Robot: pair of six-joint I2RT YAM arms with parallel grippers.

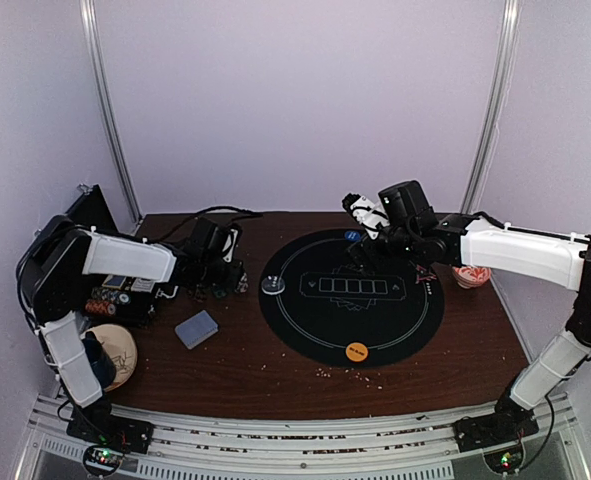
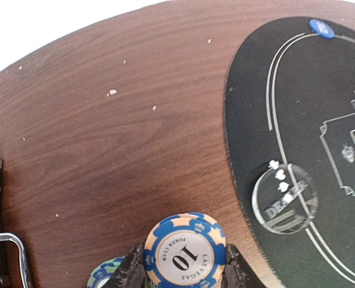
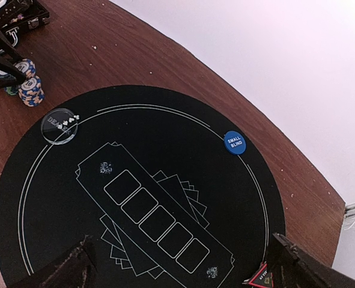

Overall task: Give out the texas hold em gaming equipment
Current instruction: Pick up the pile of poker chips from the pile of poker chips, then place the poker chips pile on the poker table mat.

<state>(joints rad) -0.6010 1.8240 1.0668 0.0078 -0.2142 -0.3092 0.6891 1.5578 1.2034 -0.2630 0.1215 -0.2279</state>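
- Left gripper (image 2: 184,265) is clamped on a blue-and-orange chip (image 2: 184,251). The "10" face is up and a finger (image 2: 131,274) presses each side.
- That chip tops a stack on the table (image 2: 105,138).
- A teal chip (image 2: 107,276) lies just beside the left gripper's left finger, partly cut off by the frame.
- The clear dealer button (image 2: 283,198) sits on the black mat (image 2: 255,90) near its rim, close ahead and to the right of the left gripper but not touching it.
- The deck of cards (image 1: 196,328) lies back-up on the table, on the base side of the left gripper and apart from it.
- Right gripper (image 3: 183,243) has its jaws spread wide with nothing between them, and it hovers over the mat's printed card boxes.
- The blue disc (image 3: 234,142), marked small blind, is on the mat ahead of the right gripper and clear of its fingers.
- The red triangle marker (image 3: 261,277) is at the mat edge, just beside the right gripper's right finger (image 3: 303,267).
- The orange disc (image 1: 355,351) is on the mat's near rim, well apart from both grippers.
- The red-and-white bowl (image 1: 471,275) is off the mat, beside the right forearm.
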